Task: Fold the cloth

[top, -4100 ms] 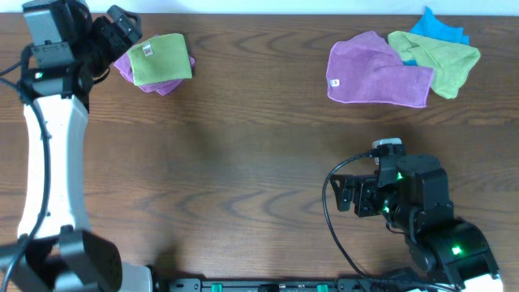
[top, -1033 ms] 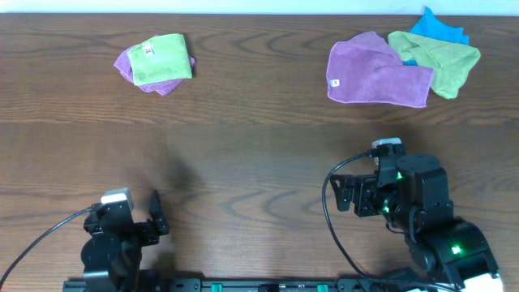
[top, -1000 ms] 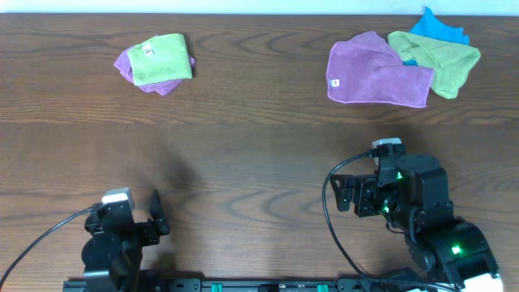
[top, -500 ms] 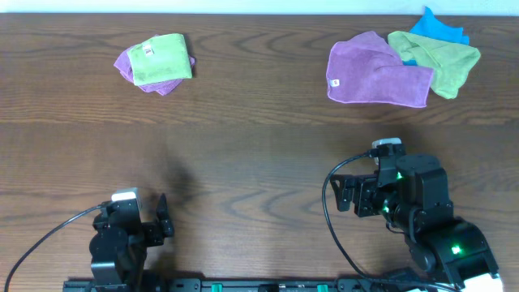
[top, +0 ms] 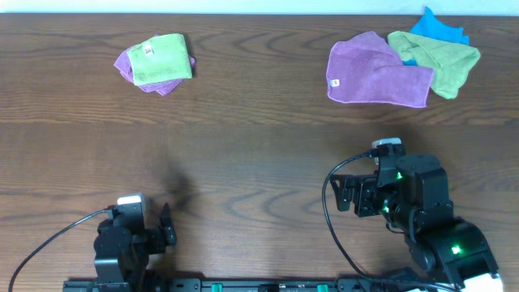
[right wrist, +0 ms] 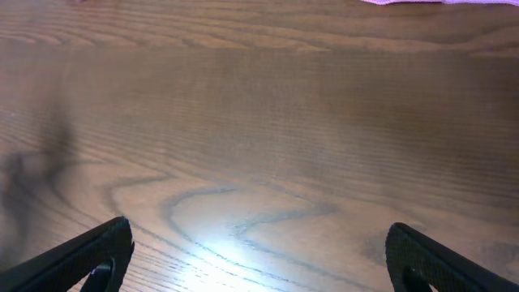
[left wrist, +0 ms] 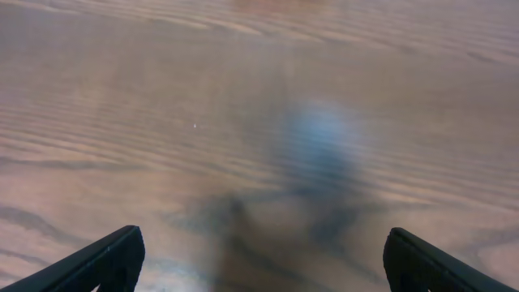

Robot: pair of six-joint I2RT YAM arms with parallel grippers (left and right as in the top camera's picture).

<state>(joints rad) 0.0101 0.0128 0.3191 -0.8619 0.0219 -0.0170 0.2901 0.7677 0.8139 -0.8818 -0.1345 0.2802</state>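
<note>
As I look down from above, I count five cloths on the tabletop (top: 259, 138). They sit in two groups.

One of them is the cloth (top: 162, 58), bright lime green, with a small white tag (top: 148, 50) near its far edge. It lies folded into a small square at the far left. It rests on top of a purple cloth (top: 125, 65), which peeks out on its left side and under its near edge.

The other three are at the far right. A second purple cloth (top: 377, 73) lies spread out. A duller yellow-green cloth (top: 442, 61) lies partly under its right end. A blue cloth (top: 442, 28) pokes out behind that one, close to the far edge of the tabletop.

I have two arms. My left arm (top: 122, 247) sits low at the near edge on the left. My right arm (top: 413, 211) sits at the near edge on the right. Both are well apart from every cloth.

A wide stretch of brown wood lies between my arms and the two groups, and between the groups too.

My left jaws are spread wide and released, with the tips in the bottom corners of the left wrist view. Only blurry wood shows between them. My right jaws are spread wide and released the same way, over wood with a bright spot of light. Neither pair is grasping anything.
</note>
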